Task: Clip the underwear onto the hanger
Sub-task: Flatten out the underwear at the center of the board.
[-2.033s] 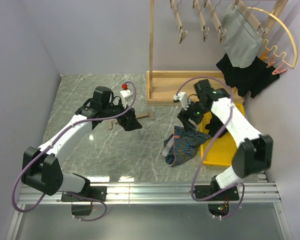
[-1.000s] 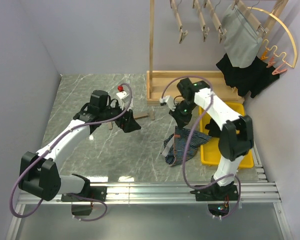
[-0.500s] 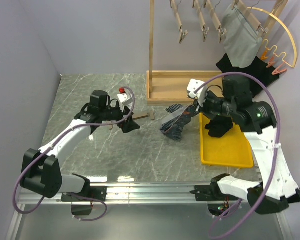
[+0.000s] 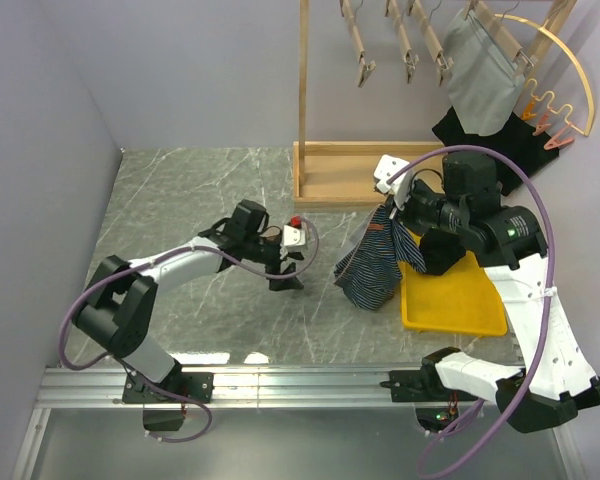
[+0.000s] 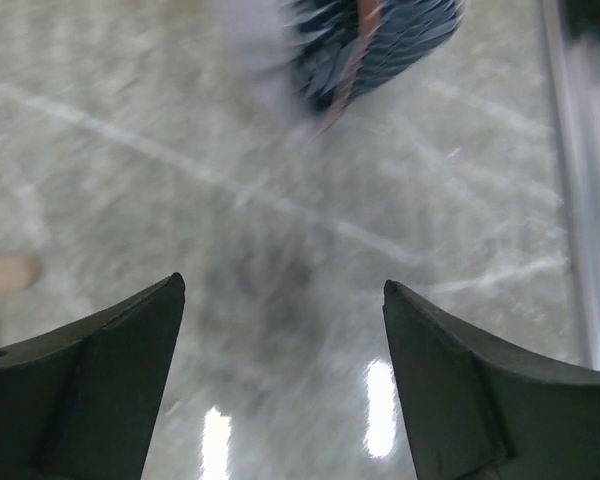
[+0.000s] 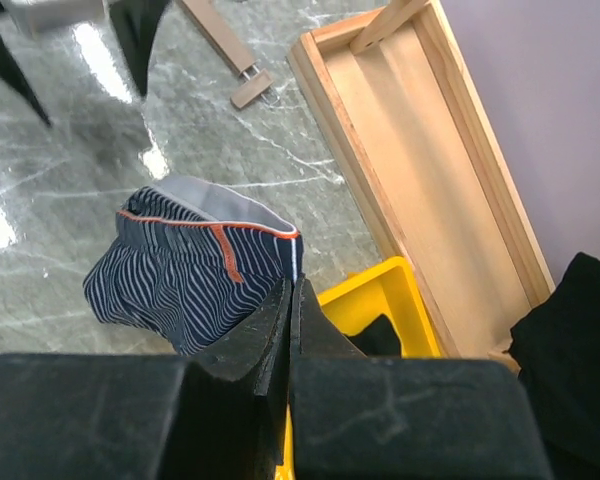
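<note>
- The right gripper (image 4: 398,210) is above the left rim of the yellow tray (image 4: 460,300), with its fingers pressed together on the waistband of the striped underwear (image 4: 372,265).
- The underwear hangs down from that pinch just left of the tray. I cannot tell whether its lower edge touches the table (image 4: 180,190).
- The left gripper (image 4: 288,272) is well to the left of the tray and low over the table. Its fingers (image 5: 100,370) stand wide apart with only bare marble between them.
- The wooden hanger (image 6: 220,40) lies flat on the table, farther from the tray than the underwear, with its metal clip end toward the tray.
- A black cloth (image 4: 440,250) lies in the tray's far end.
</note>
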### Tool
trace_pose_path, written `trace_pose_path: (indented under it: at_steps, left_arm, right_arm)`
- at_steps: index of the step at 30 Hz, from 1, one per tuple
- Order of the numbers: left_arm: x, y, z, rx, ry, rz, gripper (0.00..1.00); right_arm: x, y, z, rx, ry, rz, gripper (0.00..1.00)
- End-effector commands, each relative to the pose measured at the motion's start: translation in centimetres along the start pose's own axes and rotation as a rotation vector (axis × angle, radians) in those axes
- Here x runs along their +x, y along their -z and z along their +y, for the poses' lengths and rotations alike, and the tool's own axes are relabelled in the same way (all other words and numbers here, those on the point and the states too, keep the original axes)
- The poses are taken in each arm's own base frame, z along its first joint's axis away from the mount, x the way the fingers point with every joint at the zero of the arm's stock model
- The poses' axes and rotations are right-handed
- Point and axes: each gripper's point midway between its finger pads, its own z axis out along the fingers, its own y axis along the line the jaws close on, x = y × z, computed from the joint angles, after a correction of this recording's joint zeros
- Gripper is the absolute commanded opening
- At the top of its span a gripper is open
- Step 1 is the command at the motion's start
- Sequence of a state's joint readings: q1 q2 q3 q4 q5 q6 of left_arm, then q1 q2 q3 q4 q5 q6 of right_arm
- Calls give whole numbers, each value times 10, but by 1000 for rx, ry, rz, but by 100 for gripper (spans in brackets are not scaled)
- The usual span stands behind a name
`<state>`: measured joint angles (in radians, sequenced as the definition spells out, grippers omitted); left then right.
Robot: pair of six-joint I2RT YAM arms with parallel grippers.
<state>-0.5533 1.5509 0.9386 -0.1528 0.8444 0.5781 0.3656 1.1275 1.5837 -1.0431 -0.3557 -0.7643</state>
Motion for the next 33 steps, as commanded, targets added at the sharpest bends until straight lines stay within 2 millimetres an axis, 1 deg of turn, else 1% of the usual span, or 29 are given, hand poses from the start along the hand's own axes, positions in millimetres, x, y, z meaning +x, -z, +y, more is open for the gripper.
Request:
trace_pose_path:
  at_steps: [1, 3, 4, 6, 7, 9, 11, 12, 13, 14, 16, 17, 18, 20, 23, 24, 26, 27, 29, 31, 33]
  left_arm:
    - [-30, -14, -3, 36, 47, -104, 84]
    - [-34, -18, -4, 41, 84, -133, 83]
    - [-39, -19, -2, 23, 91, -166, 83]
    - [-40, -19, 3, -13, 120, -188, 84]
    - [-46, -19, 11, -37, 107, -218, 84]
    - [-50, -16, 19, -44, 152, -249, 84]
    - [-47, -20, 21, -26, 185, -250, 83]
    - [-49, -22, 20, -2, 203, -253, 82]
    - [-46, -25, 19, 10, 227, -250, 82]
    - [-50, -24, 22, 4, 221, -269, 82]
    - [-53, -23, 25, -2, 230, -290, 83]
    - [-55, -21, 29, -12, 213, -305, 84]
    - [-54, -20, 29, -3, 257, -309, 84]
    - [-56, -17, 29, 15, 242, -326, 86]
    - [-60, -14, 17, 75, 189, -343, 88]
    - [-60, -15, 13, 96, 153, -341, 88]
    - [-60, -18, 2, 146, 129, -334, 89]
    - [-56, -20, -1, 157, 117, -320, 89]
    - [-57, -22, -9, 189, 109, -319, 89]
    - [-58, -21, -12, 199, 108, -323, 89]
    - [-60, -21, -13, 200, 128, -326, 87]
  right_arm:
    - [-24, 15, -16, 86, 6, -91, 0]
    - [-35, 22, -18, 101, 12, -130, 0]
    - [-38, 25, -19, 106, 14, -144, 0]
    - [-46, 31, -18, 105, 21, -173, 0]
    - [-48, 32, -18, 104, 22, -180, 0]
    - [-54, 35, -18, 102, 26, -199, 0]
    - [-58, 37, -20, 110, 28, -212, 0]
    - [-61, 37, -20, 106, 31, -223, 0]
    - [-62, 38, -21, 110, 32, -228, 0]
    - [-65, 40, -22, 113, 37, -238, 0]
    - [-69, 42, -20, 102, 47, -255, 0]
    - [-71, 43, -20, 103, 52, -261, 0]
    - [-72, 45, -19, 103, 58, -269, 0]
    - [-76, 46, -19, 98, 70, -286, 0]
    - [-80, 49, -18, 101, 81, -307, 0]
    - [-82, 51, -18, 101, 78, -316, 0]
    - [-88, 54, -17, 99, 78, -342, 0]
    - [-91, 56, -16, 99, 78, -353, 0]
    - [-97, 61, -16, 99, 81, -378, 0]
    - [-102, 66, -13, 95, 90, -402, 0]
    - [-107, 70, -10, 84, 91, -422, 0]
